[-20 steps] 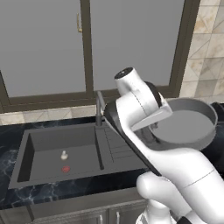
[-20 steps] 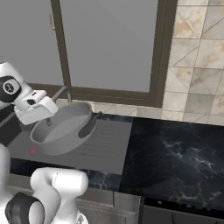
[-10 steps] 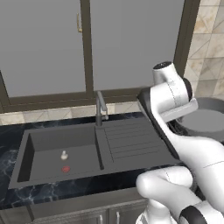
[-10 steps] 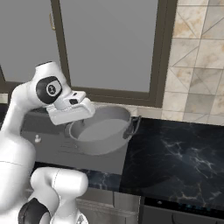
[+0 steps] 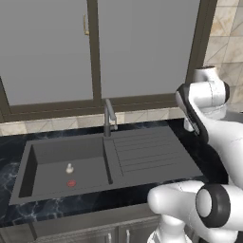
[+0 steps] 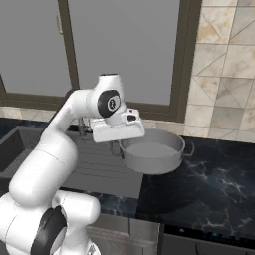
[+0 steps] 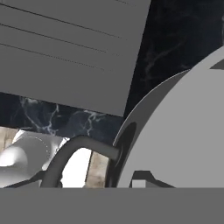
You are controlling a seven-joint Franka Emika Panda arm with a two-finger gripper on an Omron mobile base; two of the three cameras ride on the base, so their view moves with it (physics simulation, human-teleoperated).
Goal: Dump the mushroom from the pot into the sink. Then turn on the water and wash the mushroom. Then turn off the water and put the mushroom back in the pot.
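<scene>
The pot (image 6: 152, 155) hangs upright in the air over the black marbled desk (image 6: 214, 189), just right of the ribbed drainboard (image 6: 99, 164). In the right base view the white hand sits at the pot's left rim, and the jaws (image 6: 119, 144) are clamped on that rim beside the near loop handle; the fingertips themselves are hidden behind the hand's body, so the exact contact is not visible. The pot's opposite handle sticks out to the right. Its inside looks plain grey with nothing lying in it.

In the hand view the pot (image 7: 183, 127) takes up the right side as a broad grey curve, its dark loop handle (image 7: 72, 153) bending out at lower left. Beyond it lie the drainboard (image 7: 70, 57) and a strip of the dark desk (image 7: 175, 39).

The mushroom (image 5: 69, 167) lies well apart from the jaws and the pot. In the left base view it stands on the floor of the sink (image 5: 47, 152), in the basin's middle, a small pale shape just above the red drain mark (image 5: 71, 183). The whole drainboard (image 5: 147, 152) lies between it and the arm at the right of that view.

The faucet (image 5: 109, 116) stands at the back edge of the sink, between basin and drainboard, and no water shows beneath its spout. Behind the desk runs a wide window (image 5: 95, 47) with dark frames, and beige tiled wall (image 6: 224, 64) covers the right side.
</scene>
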